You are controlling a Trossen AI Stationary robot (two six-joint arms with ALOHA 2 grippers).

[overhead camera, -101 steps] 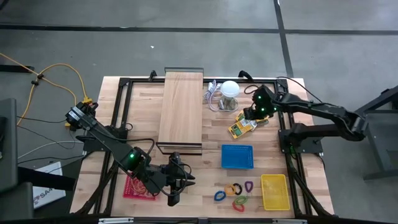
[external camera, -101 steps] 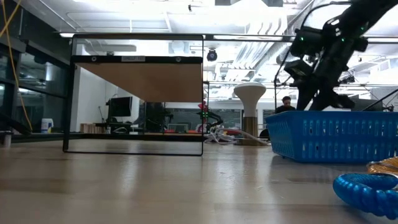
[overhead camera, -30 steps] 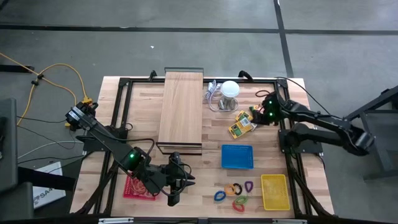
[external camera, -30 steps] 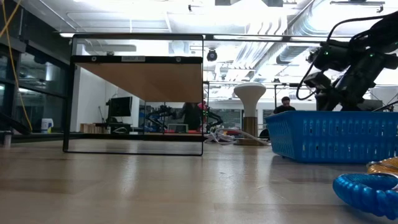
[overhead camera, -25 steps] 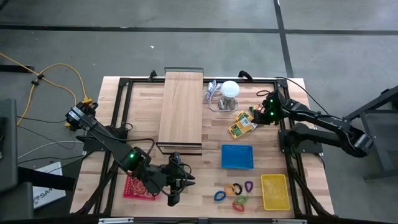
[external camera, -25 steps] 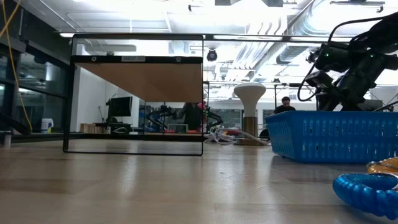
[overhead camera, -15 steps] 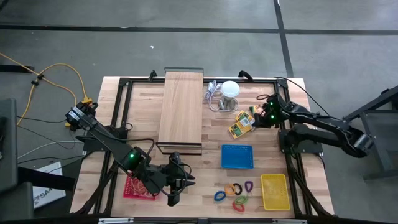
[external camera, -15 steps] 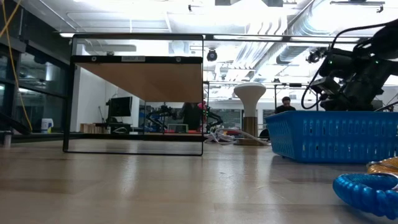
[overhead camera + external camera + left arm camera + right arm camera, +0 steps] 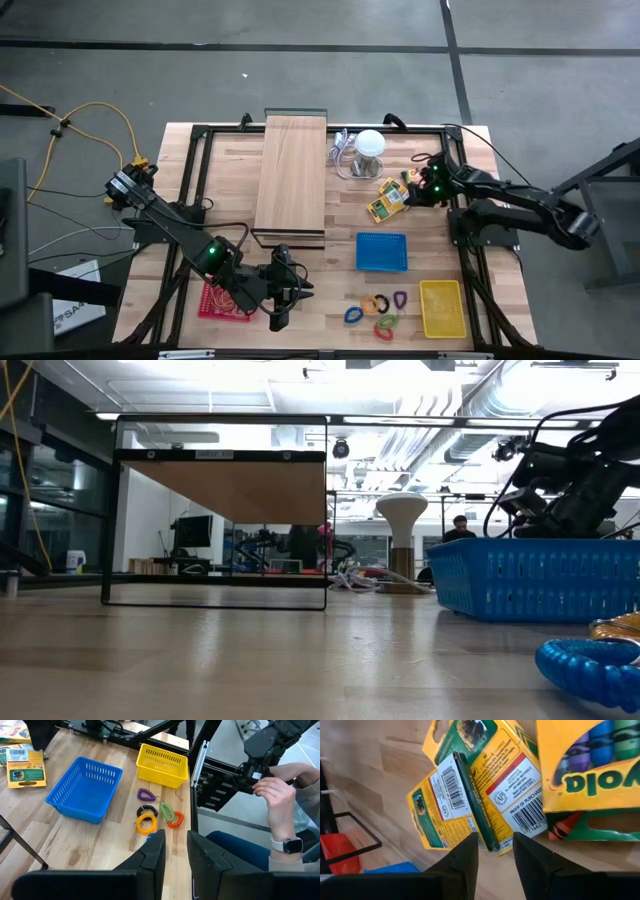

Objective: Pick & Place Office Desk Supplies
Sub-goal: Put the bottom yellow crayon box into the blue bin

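We see a wooden counter [image 9: 230,180] on a grey floor, a long wooden board [image 9: 291,172] raised at its middle. Far right, the right gripper [image 9: 494,851] sits low at the crayon packs [image 9: 388,202], its fingers [image 9: 465,860] parted around the edge of one pack [image 9: 487,800]. Near left, the left gripper [image 9: 174,851] waits beside the red basket [image 9: 222,301], fingers [image 9: 152,854] slightly apart and empty. The coloured loop clips [image 9: 377,311] lie near right, in front of the blue basket [image 9: 381,251] and left of the yellow basket [image 9: 441,308].
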